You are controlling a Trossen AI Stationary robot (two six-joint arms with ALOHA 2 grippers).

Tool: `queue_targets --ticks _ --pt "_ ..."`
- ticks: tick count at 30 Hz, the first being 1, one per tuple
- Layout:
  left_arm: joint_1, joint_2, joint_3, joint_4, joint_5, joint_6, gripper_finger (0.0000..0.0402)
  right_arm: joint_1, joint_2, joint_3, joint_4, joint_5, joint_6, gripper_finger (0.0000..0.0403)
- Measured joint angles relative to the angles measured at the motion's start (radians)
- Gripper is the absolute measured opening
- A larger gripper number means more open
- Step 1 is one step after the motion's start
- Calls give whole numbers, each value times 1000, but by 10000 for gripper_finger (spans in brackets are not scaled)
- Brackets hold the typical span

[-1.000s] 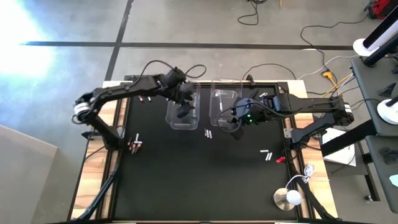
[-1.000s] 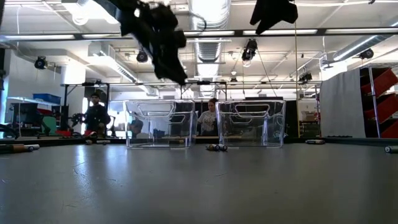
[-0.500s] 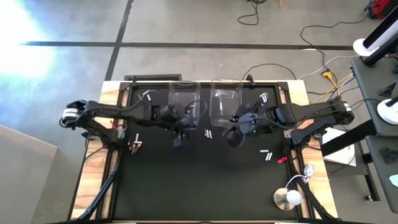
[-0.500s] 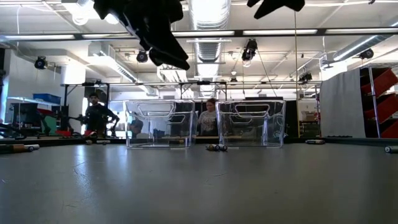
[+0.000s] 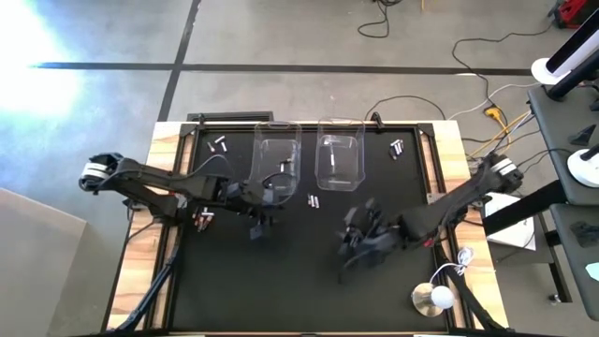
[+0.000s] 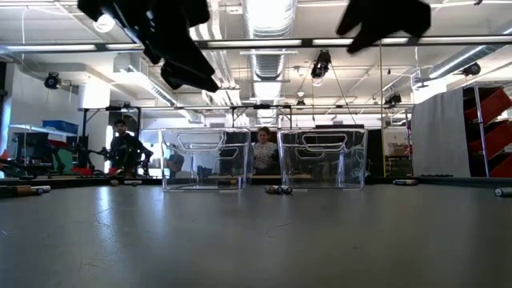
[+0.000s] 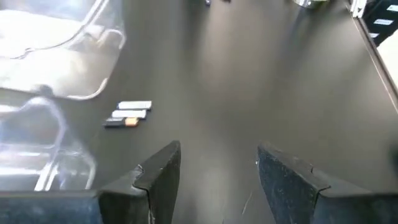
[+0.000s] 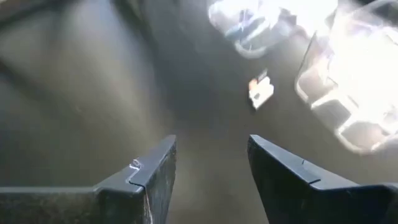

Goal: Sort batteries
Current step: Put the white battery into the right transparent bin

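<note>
Batteries lie scattered on the black mat. A small group lies just near of the two clear bins, and shows in the left wrist view, the right wrist view and the low view. Other batteries lie far left, far right and by the left edge. My left gripper hangs open above bare mat, near of the left bin. My right gripper is open over the mat, near of the right bin.
The two bins stand side by side at the mat's far middle. A red piece lies beside the right arm. A white round object with a cord sits at the near right corner. People stand in the room behind.
My left gripper has drawn back from over the left bin toward the near edge and a little left. My right gripper has swung from beside the right bin toward the near edge, well out over the mat. The batteries and bins have not moved.
</note>
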Motion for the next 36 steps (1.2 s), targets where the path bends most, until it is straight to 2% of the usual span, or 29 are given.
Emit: queue_targets --ticks 4,6,12,17,22,28,36 --pt "-8 -73 -88 6 -95 -29 190 18 117 -52 90 50 81 200" --pt "-7 -108 -127 -6 -110 -72 190 18 172 -75 146 97 160 203" --pt "-12 -209 -227 13 -121 -173 190 -20 335 -155 326 311 289 201" --pt "-20 -262 -259 -34 -121 -249 190 -77 430 -186 489 341 276 203" --pt "-29 -287 -266 -50 -121 -260 190 -137 469 -201 597 350 270 201" --pt "-29 -325 -278 -107 -121 -244 190 -153 452 -205 641 447 226 199" --pt "-29 -339 -300 -112 -145 -217 190 -207 462 -213 679 444 220 203"
